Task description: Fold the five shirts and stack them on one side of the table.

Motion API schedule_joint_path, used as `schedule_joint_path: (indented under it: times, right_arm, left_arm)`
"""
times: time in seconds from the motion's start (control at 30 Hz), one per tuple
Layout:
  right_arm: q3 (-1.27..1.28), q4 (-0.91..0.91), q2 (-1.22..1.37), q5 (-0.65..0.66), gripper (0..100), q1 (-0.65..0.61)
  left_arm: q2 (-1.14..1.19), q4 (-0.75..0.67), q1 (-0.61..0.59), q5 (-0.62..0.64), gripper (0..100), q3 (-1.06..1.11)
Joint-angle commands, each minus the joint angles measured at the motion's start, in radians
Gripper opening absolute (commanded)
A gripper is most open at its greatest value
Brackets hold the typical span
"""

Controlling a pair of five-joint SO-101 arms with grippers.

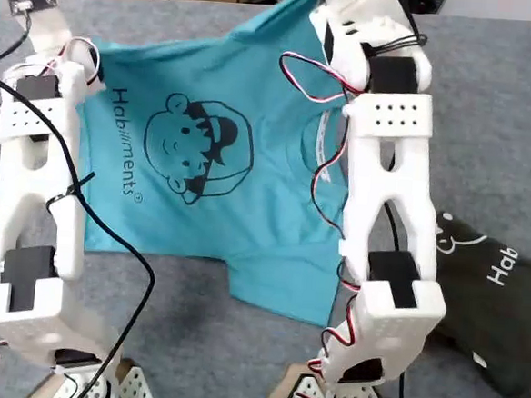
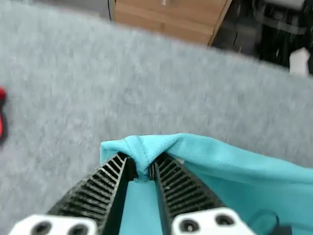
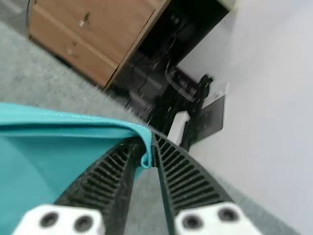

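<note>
Here the grey table (image 1: 491,105) is seen with the teal shirt (image 1: 201,213) spread at its middle between the two arms, its long axis running left to right and the collar lying toward the right. A folded black shirt (image 1: 494,315) is set at the near right, apart from it. The far edge is held at both ends: the left gripper (image 2: 142,169) is clenched on the far left corner, and the right gripper (image 3: 146,152) is clamped on the far right edge. The body lies nearer than both grippers, so a fold toward the near side seems called for.
</note>
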Motion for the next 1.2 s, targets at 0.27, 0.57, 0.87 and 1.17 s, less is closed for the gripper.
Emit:
schedule_joint_path:
  times: [0.27, 0.57, 0.87, 1.17]
  right_arm:
    - [-0.107, 0.597, -0.021, 0.064, 0.4, -0.025]
    - [0.117, 0.755, -0.225, 0.089, 0.4, -0.050]
    - [0.786, 0.595, -0.674, 0.124, 0.4, -0.061]
    - [1.241, 0.588, -1.175, 0.161, 0.4, -0.059]
  left_arm:
    - [-0.012, 0.379, 0.006, -0.123, 2, -0.057]
    - [-0.013, 0.542, 0.026, -0.224, 2, -0.006]
    - [-0.079, 0.387, -0.025, -0.324, 2, 0.313]
    - [-0.325, 0.390, -0.025, -0.365, 2, 0.493]
